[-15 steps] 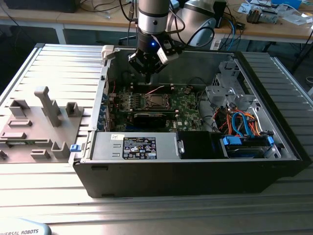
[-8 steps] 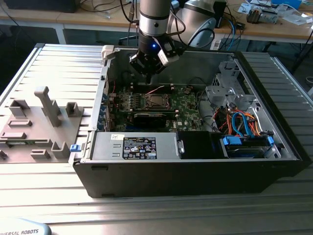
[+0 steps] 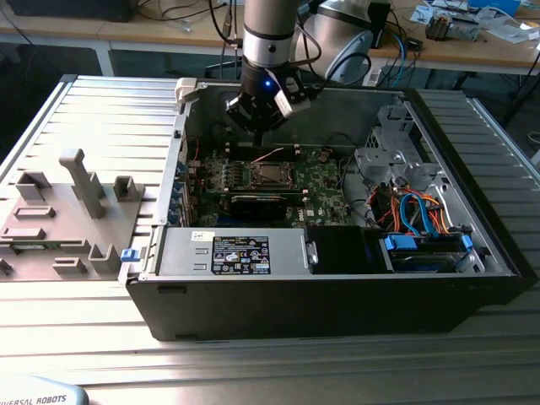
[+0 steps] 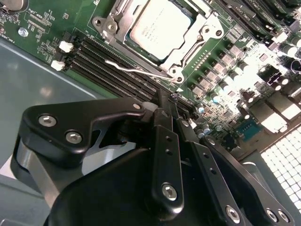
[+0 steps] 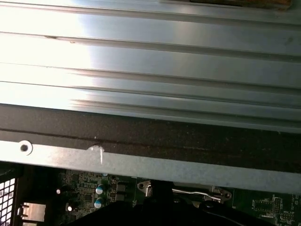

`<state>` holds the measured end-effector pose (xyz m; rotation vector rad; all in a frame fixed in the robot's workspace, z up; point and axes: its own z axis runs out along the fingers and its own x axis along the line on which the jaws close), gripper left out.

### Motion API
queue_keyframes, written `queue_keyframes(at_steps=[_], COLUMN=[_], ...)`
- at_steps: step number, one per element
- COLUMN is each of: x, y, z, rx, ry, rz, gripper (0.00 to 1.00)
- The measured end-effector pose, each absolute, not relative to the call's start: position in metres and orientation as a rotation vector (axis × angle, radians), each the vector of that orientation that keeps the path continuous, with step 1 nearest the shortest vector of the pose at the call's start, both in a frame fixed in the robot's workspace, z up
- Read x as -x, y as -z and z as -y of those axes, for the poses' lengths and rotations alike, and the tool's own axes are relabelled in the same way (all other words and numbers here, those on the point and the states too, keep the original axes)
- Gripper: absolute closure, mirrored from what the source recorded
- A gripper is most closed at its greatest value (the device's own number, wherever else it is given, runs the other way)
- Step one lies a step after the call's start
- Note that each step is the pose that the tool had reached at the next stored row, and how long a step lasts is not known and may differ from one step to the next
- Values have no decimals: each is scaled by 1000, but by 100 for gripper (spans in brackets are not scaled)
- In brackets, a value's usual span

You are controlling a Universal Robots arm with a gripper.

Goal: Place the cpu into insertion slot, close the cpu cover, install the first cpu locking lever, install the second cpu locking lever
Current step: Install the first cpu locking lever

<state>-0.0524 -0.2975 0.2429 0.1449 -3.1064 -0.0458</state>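
Gripper [image 3: 258,128] fingers pressed together, empty, above green board | cpu [image 4: 159,27] seated in insertion slot [image 3: 269,175], cpu cover [image 4: 186,52] down | open case on ribbed aluminium table [image 3: 110,110], cluttered benches behind

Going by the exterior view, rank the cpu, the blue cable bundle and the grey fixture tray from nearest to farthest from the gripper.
1. The cpu, just below the gripper, seated in its socket.
2. The blue cable bundle, toward the exterior view's right, inside the case.
3. The grey fixture tray, far at the exterior view's left, outside the case.
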Motion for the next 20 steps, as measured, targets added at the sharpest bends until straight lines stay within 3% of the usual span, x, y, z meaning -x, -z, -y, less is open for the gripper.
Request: queue_keyframes(at_steps=[20], x=[49], y=[-240], z=[298], rx=[-145], ry=[46], rz=[3106], gripper=[89])
